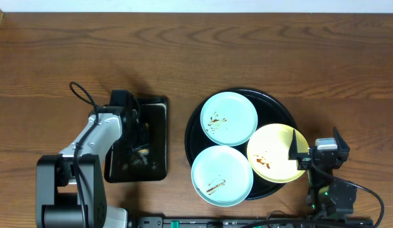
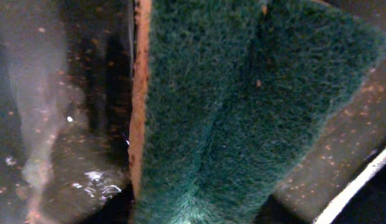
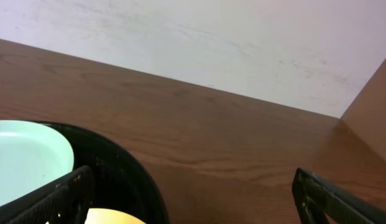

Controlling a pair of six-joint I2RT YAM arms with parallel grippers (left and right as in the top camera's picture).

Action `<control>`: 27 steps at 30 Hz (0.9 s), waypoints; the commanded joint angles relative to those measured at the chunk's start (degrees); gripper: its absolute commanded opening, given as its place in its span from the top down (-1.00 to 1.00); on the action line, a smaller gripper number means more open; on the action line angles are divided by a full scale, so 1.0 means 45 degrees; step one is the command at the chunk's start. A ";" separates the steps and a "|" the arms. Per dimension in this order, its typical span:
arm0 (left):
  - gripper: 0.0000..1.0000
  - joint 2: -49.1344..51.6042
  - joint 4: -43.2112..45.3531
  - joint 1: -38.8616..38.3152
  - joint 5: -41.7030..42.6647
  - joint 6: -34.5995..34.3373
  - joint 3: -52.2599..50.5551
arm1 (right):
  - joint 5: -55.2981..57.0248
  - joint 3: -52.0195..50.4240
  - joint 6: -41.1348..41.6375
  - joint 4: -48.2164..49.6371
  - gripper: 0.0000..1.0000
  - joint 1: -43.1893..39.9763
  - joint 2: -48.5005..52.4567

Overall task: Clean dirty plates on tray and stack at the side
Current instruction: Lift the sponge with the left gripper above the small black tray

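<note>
Table (image 1: 57,50): dark brown wood with strong grain, bare over its far half. Behind it a plain white wall (image 3: 211,37), lightly scuffed; from the right wrist we see a brown panel meeting it at the far right corner.

Round black tray (image 1: 281,107) sits right of centre on the table. All three plates lie in it, edges touching or overlapping. The far blue plate (image 1: 229,118) has a brown smear left of its centre. The near blue plate (image 1: 221,176) has a streak near its front edge and hangs over the tray rim. The yellow plate (image 1: 278,161), at right, has sauce on its left side.

Right gripper (image 1: 315,142) hangs at the tray's right edge, fingers spread wide and empty. One finger sits above the yellow plate, the other outside the tray.

Small tray (image 1: 159,126), rectangular and black, lies left of the round one and apart from it. Left gripper (image 1: 140,142) is down over it. A green sponge (image 2: 242,112) with an orange edge fills the left wrist view, over a glossy floor dotted with pale specks. Its fingers are hidden there, so we cannot tell if they grasp the sponge.
</note>
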 commanded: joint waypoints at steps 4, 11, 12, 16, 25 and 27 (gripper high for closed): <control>-0.75 0.0121 -0.0151 0.0000 -0.0121 0.0175 -0.0112 | -0.0049 -0.0053 0.0141 -0.0015 -0.99 -0.0039 0.0000; -0.82 0.0121 0.0457 0.0000 -0.0248 0.0466 0.0049 | -0.0049 -0.0053 0.0141 -0.0015 -0.99 -0.0039 0.0000; -0.82 0.0121 0.0670 0.0000 -0.0330 0.0461 0.0068 | -0.0049 -0.0053 0.0141 -0.0010 -0.99 -0.0039 0.0000; -0.83 0.0121 0.1370 0.0000 -0.0554 0.0709 0.0199 | -0.0049 -0.0053 0.0141 -0.0010 -0.99 -0.0039 0.0000; -0.72 0.0121 0.2312 0.0000 -0.0554 0.1039 0.0287 | -0.0049 -0.0053 0.0141 -0.0010 -0.99 -0.0039 0.0000; -0.32 0.0121 0.2526 0.0000 -0.0544 0.1030 0.0291 | -0.0049 -0.0053 0.0141 -0.0010 -0.98 -0.0039 0.0000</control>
